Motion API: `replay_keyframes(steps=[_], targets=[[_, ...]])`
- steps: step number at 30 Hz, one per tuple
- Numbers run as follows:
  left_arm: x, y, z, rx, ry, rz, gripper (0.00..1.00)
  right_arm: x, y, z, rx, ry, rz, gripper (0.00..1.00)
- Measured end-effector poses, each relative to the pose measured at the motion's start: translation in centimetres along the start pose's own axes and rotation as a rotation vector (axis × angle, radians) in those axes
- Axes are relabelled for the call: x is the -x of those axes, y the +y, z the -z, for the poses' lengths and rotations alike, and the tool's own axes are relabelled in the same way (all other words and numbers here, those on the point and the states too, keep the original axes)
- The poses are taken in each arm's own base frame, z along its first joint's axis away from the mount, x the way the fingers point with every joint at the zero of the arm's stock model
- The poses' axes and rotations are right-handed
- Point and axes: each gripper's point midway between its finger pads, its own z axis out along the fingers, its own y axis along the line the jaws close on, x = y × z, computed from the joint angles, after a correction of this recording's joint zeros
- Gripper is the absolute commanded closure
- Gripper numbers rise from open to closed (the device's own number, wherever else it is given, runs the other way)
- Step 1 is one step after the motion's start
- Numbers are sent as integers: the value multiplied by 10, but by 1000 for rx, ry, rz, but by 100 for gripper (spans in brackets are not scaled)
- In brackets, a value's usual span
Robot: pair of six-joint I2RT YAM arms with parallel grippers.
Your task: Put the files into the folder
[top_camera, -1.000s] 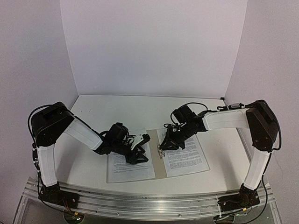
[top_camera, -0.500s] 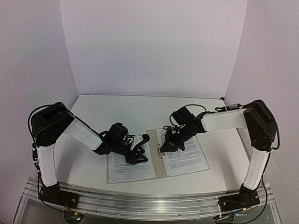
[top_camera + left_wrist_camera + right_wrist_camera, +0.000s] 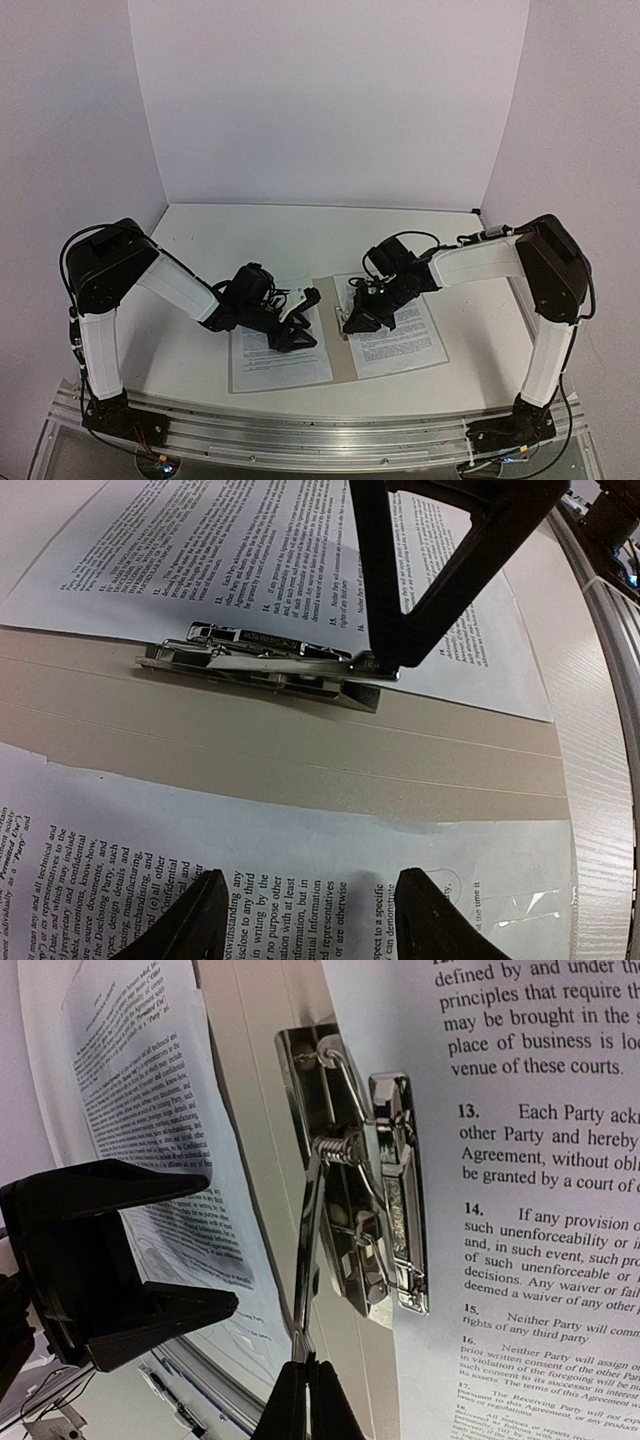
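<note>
The folder (image 3: 341,362) lies open near the front edge of the table (image 3: 230,240), with files (image 3: 405,342) on both halves. The right fingers (image 3: 292,1405) are pressed together on the clip lever (image 3: 308,1260) at the spine, so working the clip seems underway; next, it probably needs a steady swing. The left fingers (image 3: 190,925) hang spread over the left sheet, contact unclear.

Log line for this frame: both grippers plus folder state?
left gripper: open over left sheet | right gripper: shut on clip lever | folder: open flat
</note>
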Motion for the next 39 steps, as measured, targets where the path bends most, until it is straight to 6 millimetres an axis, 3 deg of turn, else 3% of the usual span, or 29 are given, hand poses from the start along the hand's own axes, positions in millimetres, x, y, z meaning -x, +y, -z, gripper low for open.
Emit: replay_keyframes(steps=[39], targets=[[-1,0,1,0,-2,-16,43,5,-19,-7,-127,-27,53,93]])
